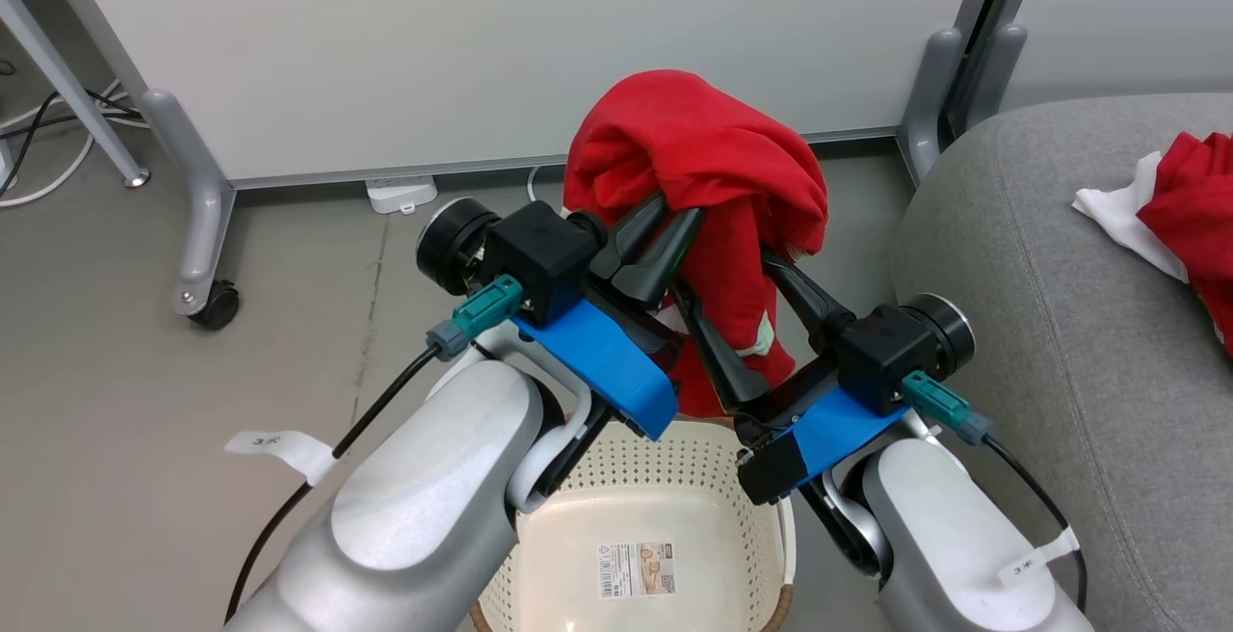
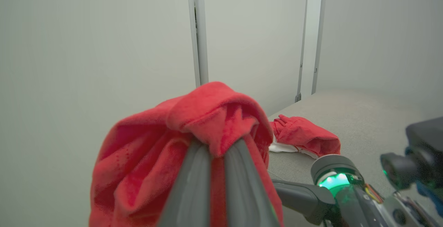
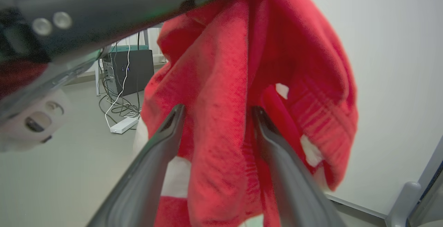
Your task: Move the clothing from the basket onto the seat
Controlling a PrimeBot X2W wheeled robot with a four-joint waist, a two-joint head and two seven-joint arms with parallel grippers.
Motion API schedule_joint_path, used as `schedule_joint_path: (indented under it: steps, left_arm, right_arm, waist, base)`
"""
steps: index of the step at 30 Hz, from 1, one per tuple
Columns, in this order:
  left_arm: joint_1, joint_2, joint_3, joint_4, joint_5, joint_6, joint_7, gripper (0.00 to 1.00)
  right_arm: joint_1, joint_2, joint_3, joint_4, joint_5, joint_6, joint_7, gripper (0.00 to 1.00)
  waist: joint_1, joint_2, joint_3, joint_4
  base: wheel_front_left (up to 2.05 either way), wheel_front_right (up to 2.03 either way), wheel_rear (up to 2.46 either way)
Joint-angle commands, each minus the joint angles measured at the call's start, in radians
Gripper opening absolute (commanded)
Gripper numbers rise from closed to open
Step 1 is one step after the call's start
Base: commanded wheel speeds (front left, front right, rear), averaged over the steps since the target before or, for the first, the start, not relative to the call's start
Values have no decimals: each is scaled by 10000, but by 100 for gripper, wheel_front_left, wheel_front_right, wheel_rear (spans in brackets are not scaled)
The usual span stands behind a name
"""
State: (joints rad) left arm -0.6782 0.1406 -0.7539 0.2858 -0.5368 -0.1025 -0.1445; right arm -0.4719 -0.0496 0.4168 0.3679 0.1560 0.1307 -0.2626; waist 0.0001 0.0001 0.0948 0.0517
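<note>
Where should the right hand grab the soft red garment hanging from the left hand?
The hanging fold of the soft red garment, below the left hand, from the side: it drapes vertically; the open right hand straddles it, so closing probably catches it.

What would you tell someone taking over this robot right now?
Left gripper: shut on a red garment, held up above the basket.
Right gripper: open, fingers either side of the hanging fabric.
Second garment: already lying on the seat.
Left to do: carry the held garment across to the seat and release it.
</note>
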Motion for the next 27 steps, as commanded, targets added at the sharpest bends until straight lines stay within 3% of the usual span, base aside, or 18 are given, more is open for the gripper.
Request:
schedule_joint_path:
  steps: [1, 2, 3, 27]
  left_arm:
    - [-111, -44, -14, 31, 2, -22, -85, 0]
    - [-127, -56, -35, 52, -5, -23, -104, 0]
    - [-138, -66, -58, 71, -17, -31, -107, 0]
    - [-245, -1, -254, 398, -74, 37, -334, 0]
  right_arm:
    - [-177, -15, 58, 173, 141, 3, -34, 60]
    - [-241, -13, 99, 254, 239, 2, -34, 20]
    - [-297, -13, 140, 314, 355, 3, -34, 0]
    - [-312, -13, 210, 446, 651, 3, -34, 0]
  waist:
    - [-1, -1, 9, 23]
    - [-1, -1, 11, 34]
    - [-1, -1, 11, 43]
    - [-1, -1, 13, -57]
  base:
    - [0, 0, 0]
    - [0, 0, 0]
    - [0, 0, 0]
    - [0, 0, 0]
